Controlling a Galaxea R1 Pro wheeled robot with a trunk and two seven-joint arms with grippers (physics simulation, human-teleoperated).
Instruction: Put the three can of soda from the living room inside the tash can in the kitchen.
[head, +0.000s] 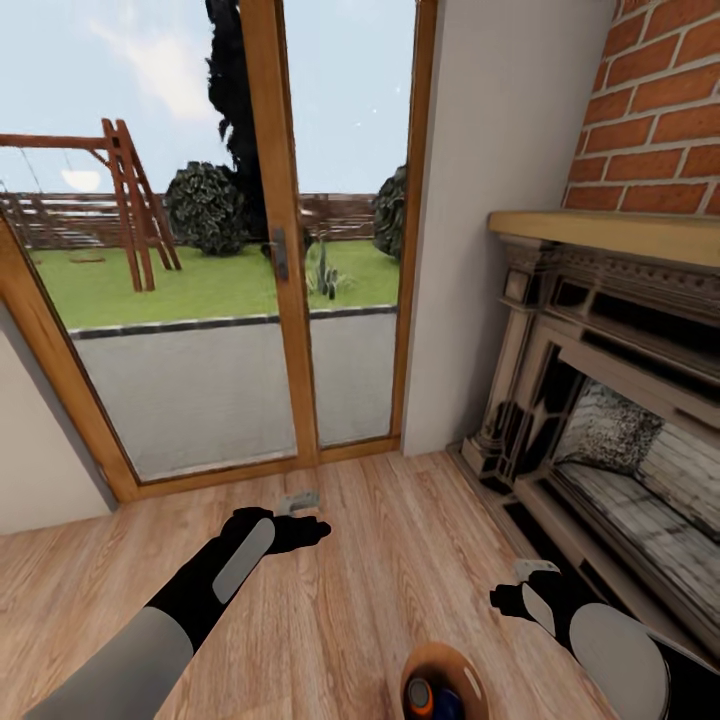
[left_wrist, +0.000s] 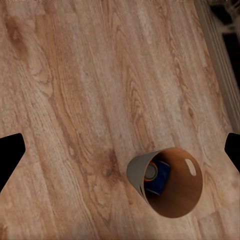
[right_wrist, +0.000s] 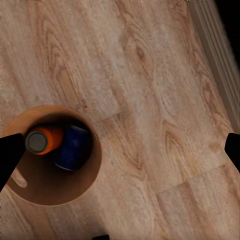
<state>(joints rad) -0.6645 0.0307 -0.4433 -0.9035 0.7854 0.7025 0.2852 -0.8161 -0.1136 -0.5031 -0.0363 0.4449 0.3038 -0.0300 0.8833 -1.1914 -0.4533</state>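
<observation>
The trash can (head: 441, 653) stands on the wood floor at the bottom of the head view, between my two arms. An orange soda can (head: 420, 697) and a dark blue soda can (head: 452, 704) lie inside it. The second orange can is hidden or out of view. My left gripper (head: 300, 515) hovers open over the floor, ahead and left of the bin. My right gripper (head: 524, 583) is open just right of the bin. In the left wrist view the bin (left_wrist: 135, 172) holds the blue can (left_wrist: 159, 176). In the right wrist view the bin (right_wrist: 50, 192) holds the orange can (right_wrist: 45, 140) and blue can (right_wrist: 74, 147).
Wood-framed glass doors (head: 280, 250) stand straight ahead, with a garden behind them. A fireplace (head: 600, 420) under a red-brick chimney (head: 660, 110) lines the right side, close to my right arm. Light plank floor (head: 380, 560) lies between them.
</observation>
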